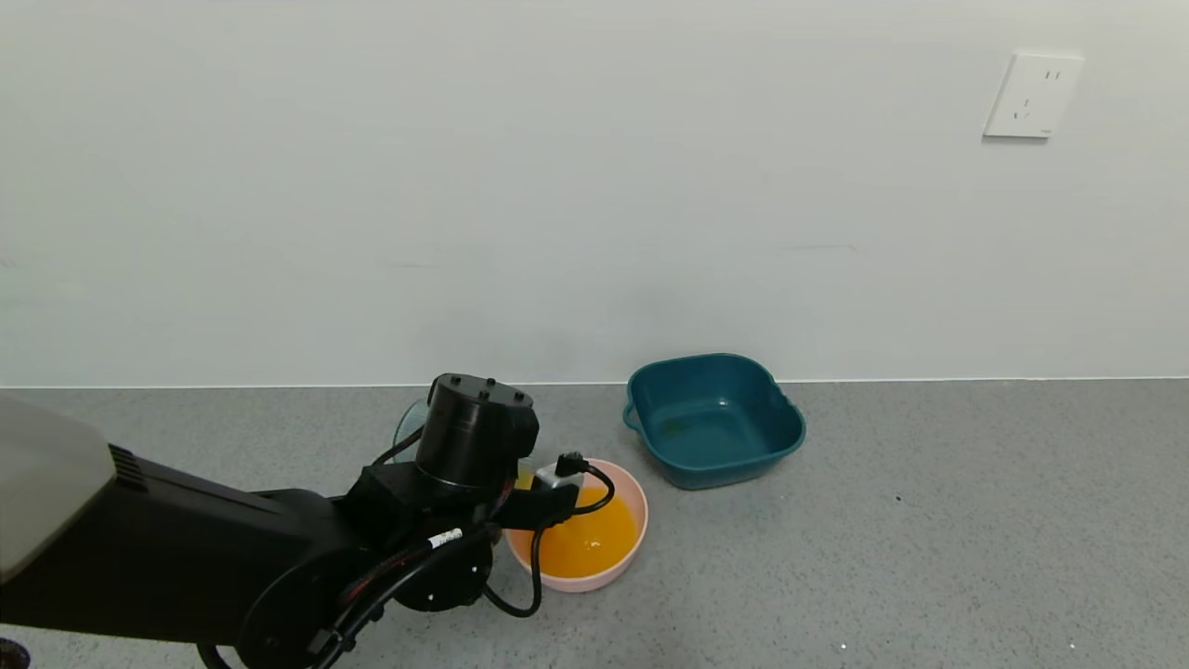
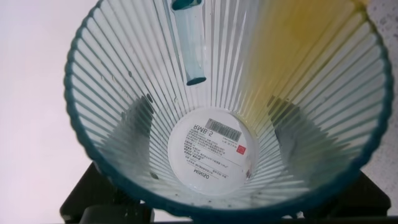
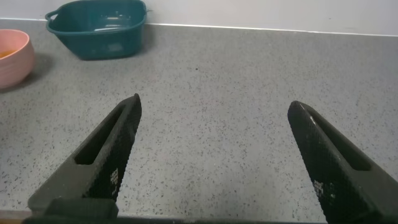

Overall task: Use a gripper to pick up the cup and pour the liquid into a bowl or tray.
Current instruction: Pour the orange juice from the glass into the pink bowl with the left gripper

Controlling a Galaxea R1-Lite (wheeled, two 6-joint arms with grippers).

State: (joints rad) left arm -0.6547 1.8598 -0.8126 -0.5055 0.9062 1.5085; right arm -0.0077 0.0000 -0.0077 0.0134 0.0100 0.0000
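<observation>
My left gripper point(image 2: 211, 118) is shut on the cup point(image 2: 211, 149); its dark fingers point(image 2: 140, 118) show through the ribbed walls on both sides. The left wrist view looks straight into the cup, which holds only an orange film of liquid point(image 2: 292, 43) on one wall. In the head view my left wrist point(image 1: 474, 432) hides most of the tilted cup point(image 1: 409, 426), held over the far-left side of the pink bowl point(image 1: 634, 502). Orange liquid point(image 1: 587, 544) pools in the bowl. My right gripper point(image 3: 214, 106) is open and empty above bare counter, outside the head view.
A dark teal tray point(image 1: 715, 418) with handles stands behind and right of the bowl, against the white wall; it also shows in the right wrist view point(image 3: 96, 28), beside the bowl point(image 3: 13, 62). Grey speckled counter point(image 1: 929, 520) stretches to the right. A wall socket point(image 1: 1031, 93) is high up.
</observation>
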